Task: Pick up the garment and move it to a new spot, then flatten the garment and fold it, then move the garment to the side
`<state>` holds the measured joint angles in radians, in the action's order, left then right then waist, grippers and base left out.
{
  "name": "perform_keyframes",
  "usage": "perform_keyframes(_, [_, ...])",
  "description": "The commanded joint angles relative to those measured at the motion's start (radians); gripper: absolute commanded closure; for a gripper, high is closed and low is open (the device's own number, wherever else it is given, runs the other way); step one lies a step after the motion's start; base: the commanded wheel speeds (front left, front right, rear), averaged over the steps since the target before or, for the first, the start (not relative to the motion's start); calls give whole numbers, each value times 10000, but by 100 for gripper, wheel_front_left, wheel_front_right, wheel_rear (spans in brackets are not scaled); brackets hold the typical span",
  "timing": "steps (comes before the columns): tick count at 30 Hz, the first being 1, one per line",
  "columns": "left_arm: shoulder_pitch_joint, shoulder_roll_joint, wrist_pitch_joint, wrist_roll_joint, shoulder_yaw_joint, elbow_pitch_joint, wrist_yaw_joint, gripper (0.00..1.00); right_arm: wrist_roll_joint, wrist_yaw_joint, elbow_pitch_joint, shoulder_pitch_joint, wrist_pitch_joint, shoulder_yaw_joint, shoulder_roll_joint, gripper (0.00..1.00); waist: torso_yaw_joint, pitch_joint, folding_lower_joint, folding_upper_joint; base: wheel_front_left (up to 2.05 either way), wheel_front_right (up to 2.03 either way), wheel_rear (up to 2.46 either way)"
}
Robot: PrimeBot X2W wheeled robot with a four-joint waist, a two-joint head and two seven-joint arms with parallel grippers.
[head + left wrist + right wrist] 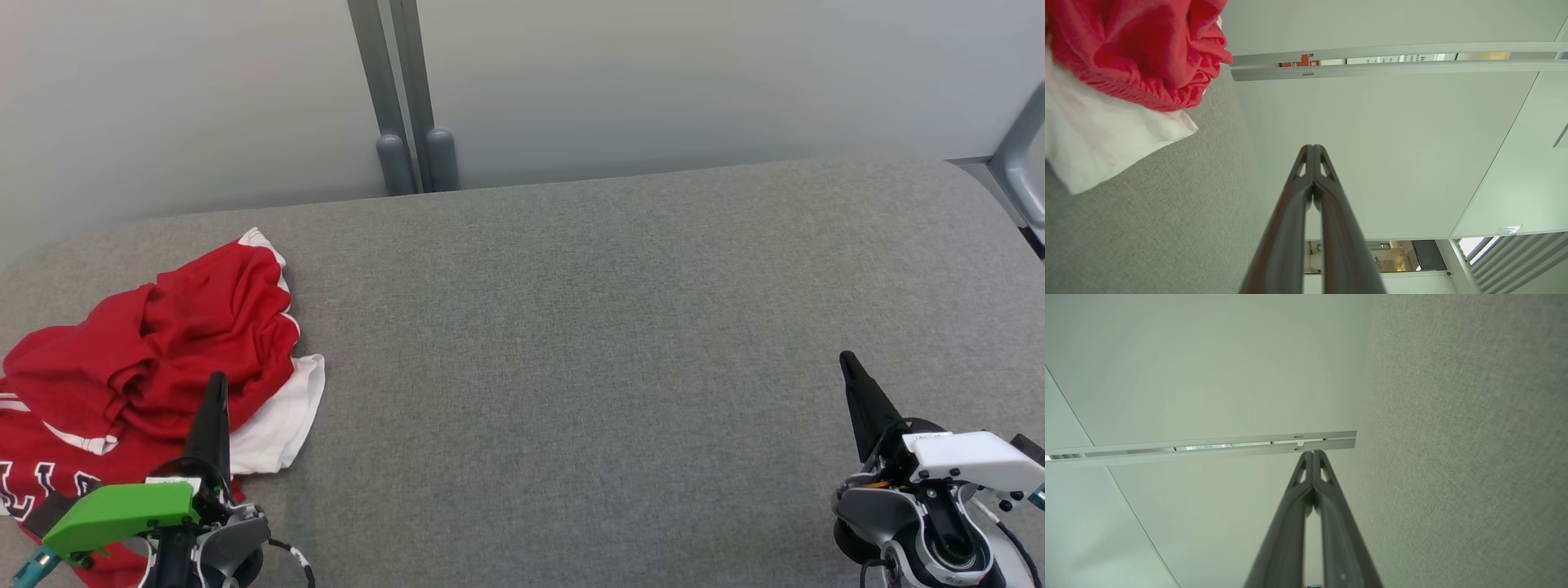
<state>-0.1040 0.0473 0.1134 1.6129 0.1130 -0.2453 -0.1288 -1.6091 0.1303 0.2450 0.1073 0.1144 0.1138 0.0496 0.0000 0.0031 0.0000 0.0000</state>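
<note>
**Crumpled red top lying at the left, both grippers closed and empty**

The red garment (163, 351) (1135, 49), a jersey-like top with white trim, is lying in a crumpled heap on the left side of the grey fabric surface (571, 327) (1167, 228) (1474, 457). In the head view it is reaching from close to the far edge down to the near edge. A white panel (277, 416) (1098, 139) of the same top is sticking out from under the red folds on the heap's right side and lying flat on the cloth. Dark block letters (33, 482) with white outlines are showing at the near left corner, partly cut off by the edge of the view.

The left gripper (217, 384) (1312, 149) is pointing toward the far side with its two dark fingers pressed together and nothing between them. In the head view its tip is overlapping the garment's near right part. In the left wrist view the red folds and the white panel are sitting off to one side, clear of the fingertips. A green cover (114, 510) is capping the wrist behind the fingers.

The right gripper (849, 359) (1312, 453) is hanging at the near right over bare grey cloth, well apart from the garment. Its fingers are likewise pressed together and gripping nothing, and a white cover (971, 457) is sitting behind them.

Beyond the far edge of the surface, a pale wall panel (694, 73) is standing, with two grey posts (412, 98) rising side by side in front of it.
</note>
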Motion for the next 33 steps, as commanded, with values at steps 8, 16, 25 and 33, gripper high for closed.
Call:
perform_keyframes(8, [-133,68,37,-7,24,4,-53,100,-78,9,8,51,16,-1,7,100,0,0,0,0,0,0,0])
perform_keyframes(16, [-133,68,37,-7,24,4,-53,100,-78,9,8,51,15,-1,7,100,0,0,0,0,0,0,0])
perform_keyframes(25, [-133,68,37,-7,24,2,-53,100,-78,9,8,51,16,-1,7,100,0,0,0,0,0,0,0])
perform_keyframes(33, [-133,68,37,-7,24,2,-53,100,-78,9,8,51,16,-1,7,100,0,0,0,0,0,0,0])
